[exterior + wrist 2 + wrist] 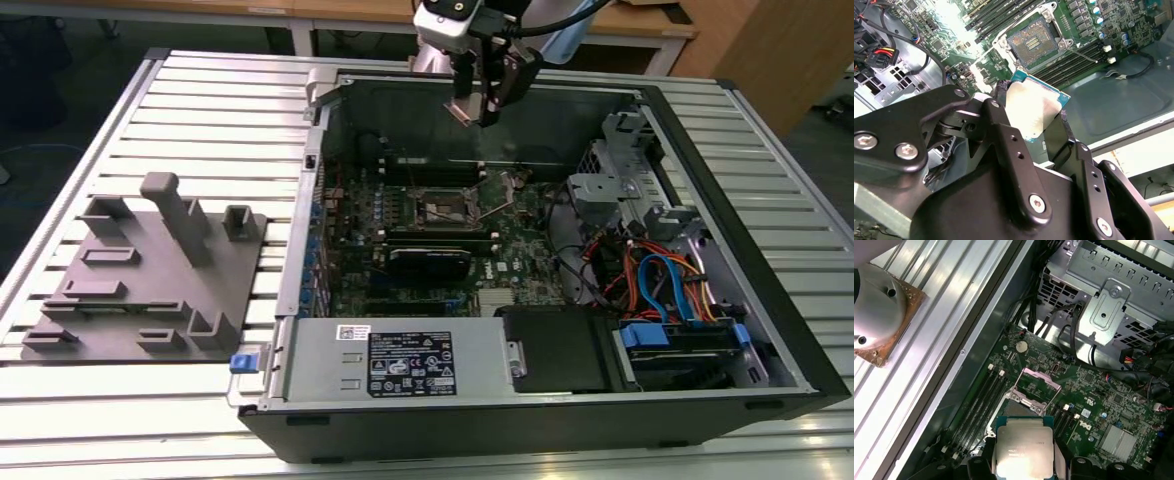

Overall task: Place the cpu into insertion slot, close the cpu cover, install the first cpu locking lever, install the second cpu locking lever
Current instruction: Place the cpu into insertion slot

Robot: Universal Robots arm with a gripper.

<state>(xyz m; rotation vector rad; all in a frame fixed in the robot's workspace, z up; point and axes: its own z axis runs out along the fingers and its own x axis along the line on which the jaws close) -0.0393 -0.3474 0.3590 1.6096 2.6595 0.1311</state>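
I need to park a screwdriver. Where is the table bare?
Bare table slats lie behind the grey fixture, on the exterior view's left of the computer case; another strip runs before both. The case is crowded: motherboard, cables, and the gripper holding the cpu above.

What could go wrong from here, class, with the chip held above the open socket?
The gripper grips the cpu by two edges well above the motherboard; a slip could drop it onto the insertion slot and its exposed contacts. The cpu cover stands raised beside the slot, so a skewed descent might catch it.
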